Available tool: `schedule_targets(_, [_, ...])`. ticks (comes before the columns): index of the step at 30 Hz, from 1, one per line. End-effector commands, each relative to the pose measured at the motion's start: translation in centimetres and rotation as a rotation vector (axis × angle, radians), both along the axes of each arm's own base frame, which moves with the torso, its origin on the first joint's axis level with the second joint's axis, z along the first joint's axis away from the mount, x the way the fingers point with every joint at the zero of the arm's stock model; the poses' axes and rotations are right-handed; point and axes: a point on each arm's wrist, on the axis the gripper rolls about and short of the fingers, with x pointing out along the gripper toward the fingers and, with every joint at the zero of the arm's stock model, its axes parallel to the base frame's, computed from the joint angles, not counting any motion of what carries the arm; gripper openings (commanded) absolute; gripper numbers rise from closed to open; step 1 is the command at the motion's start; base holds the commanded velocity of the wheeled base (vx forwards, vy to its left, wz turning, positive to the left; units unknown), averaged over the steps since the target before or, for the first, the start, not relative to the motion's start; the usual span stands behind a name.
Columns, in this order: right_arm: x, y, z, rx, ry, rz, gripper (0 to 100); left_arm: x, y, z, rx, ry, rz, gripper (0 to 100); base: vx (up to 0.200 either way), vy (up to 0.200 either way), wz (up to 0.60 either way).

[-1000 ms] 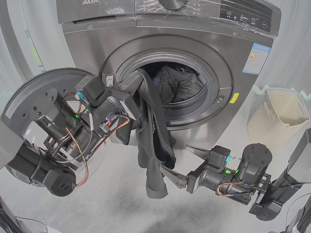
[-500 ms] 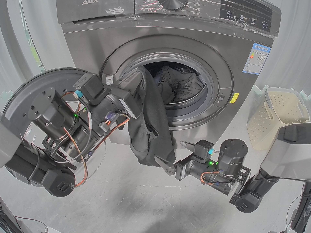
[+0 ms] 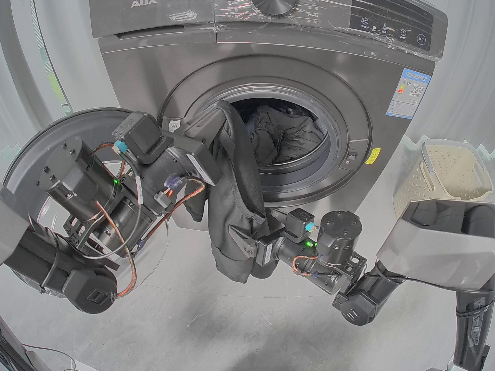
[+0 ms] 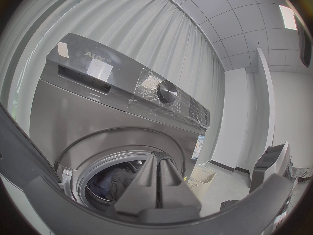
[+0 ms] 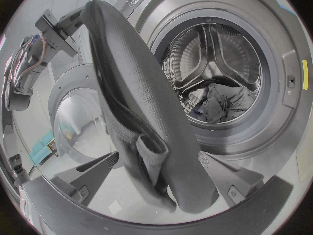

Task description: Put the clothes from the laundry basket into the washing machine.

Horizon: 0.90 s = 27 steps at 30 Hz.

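**Head view.** The washing machine (image 3: 154, 73) stands with its round door (image 3: 62, 130) swung wide open to its left. Its drum (image 3: 304, 114) holds a crumpled heap of dark clothes (image 3: 281, 132) lying low inside. The cream laundry basket (image 3: 454, 166) sits on the floor (image 3: 206, 315) just to the right of the washing machine, and the part of its perforated inner wall that shows is bare. The left gripper (image 3: 219, 113) is at the upper left rim of the machine's opening, clenched on a dark garment (image 3: 234, 191). The garment hangs in a long folded drape down the machine's front, below the opening's lower lip. The right gripper (image 3: 255, 230) is in front of the machine's lower panel at the garment's bottom part, with its fingers spread on either side of the cloth.

**Left wrist view.** The left gripper (image 4: 158, 167) pinches a narrow fold of the garment (image 4: 163, 154) between pressed fingers, just in front of the machine's opening. The heap of clothes (image 4: 111, 181) shows inside the drum, and the basket (image 4: 202, 177) stands beyond the machine's far corner.

**Right wrist view.** The right gripper (image 5: 158, 162) is released, and the garment (image 5: 137, 92) hangs between its two fingers with a textured weave and a doubled hem. Beyond the garment, the wide mouth of the drum (image 5: 212, 56) is unobstructed, with its clothes (image 5: 221, 103) settled at the bottom.
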Motion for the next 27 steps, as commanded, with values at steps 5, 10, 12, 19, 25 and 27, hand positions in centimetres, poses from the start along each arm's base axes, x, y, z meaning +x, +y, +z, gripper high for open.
schedule_targets(5, [3.4,1.1,-2.8,0.0,-0.01,-0.033,100,-0.9,0.1,0.9,-0.017,-0.02,-0.013,0,0.0,0.0,0.0])
schedule_targets(10, [5.7,0.8,-3.3,0.019,-0.036,-0.071,100,-1.2,0.0,1.0,-0.02,-0.024,-0.023,0,0.0,0.0,0.0])
schedule_targets(12, [6.1,0.8,-3.5,0.024,-0.042,-0.076,100,-1.2,0.0,1.0,-0.02,-0.024,-0.026,0,0.0,0.0,0.0])
schedule_targets(19, [6.5,1.2,-3.0,0.05,-0.071,-0.074,100,-1.3,0.0,1.0,-0.02,-0.024,-0.026,0,0.0,0.0,0.0])
schedule_targets(25, [6.3,1.2,-2.3,0.064,-0.081,-0.076,0,-1.0,0.1,0.8,-0.015,-0.017,-0.016,0,0.0,0.0,0.0])
schedule_targets(27, [6.3,0.9,-1.8,0.077,-0.094,-0.079,0,-0.9,0.2,0.7,-0.013,-0.013,-0.013,0,0.0,0.0,0.0])
